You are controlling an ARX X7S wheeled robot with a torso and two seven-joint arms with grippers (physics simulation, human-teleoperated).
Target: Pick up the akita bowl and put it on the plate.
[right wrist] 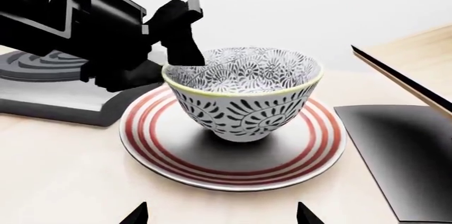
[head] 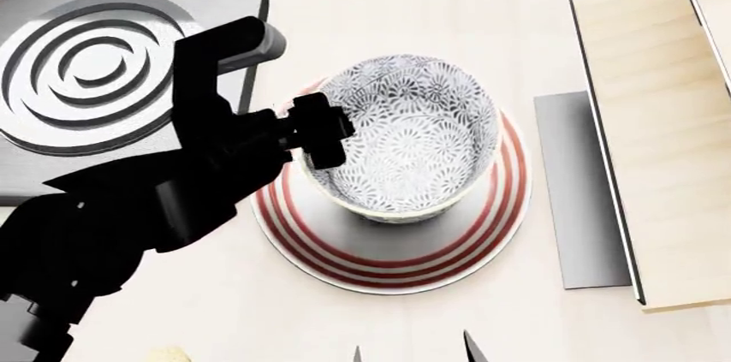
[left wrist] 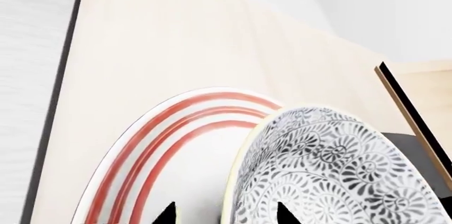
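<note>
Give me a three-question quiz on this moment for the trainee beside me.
1. True or false: the akita bowl stands upright on the plate.
2. Which arm's jaws are at the bowl's rim? A) left B) right C) neither
3. Fill in: the dark square burner lies on the robot's ____ side of the plate.

Key:
1. True. The right wrist view shows the bowl's foot on the plate's middle.
2. A. The left gripper straddles the rim; the right gripper is open and short of the plate.
3. Left.

Pale wooden counter [head: 457, 2] bears plate [head: 395, 268], burner [head: 103, 62], board [head: 656, 148].
</note>
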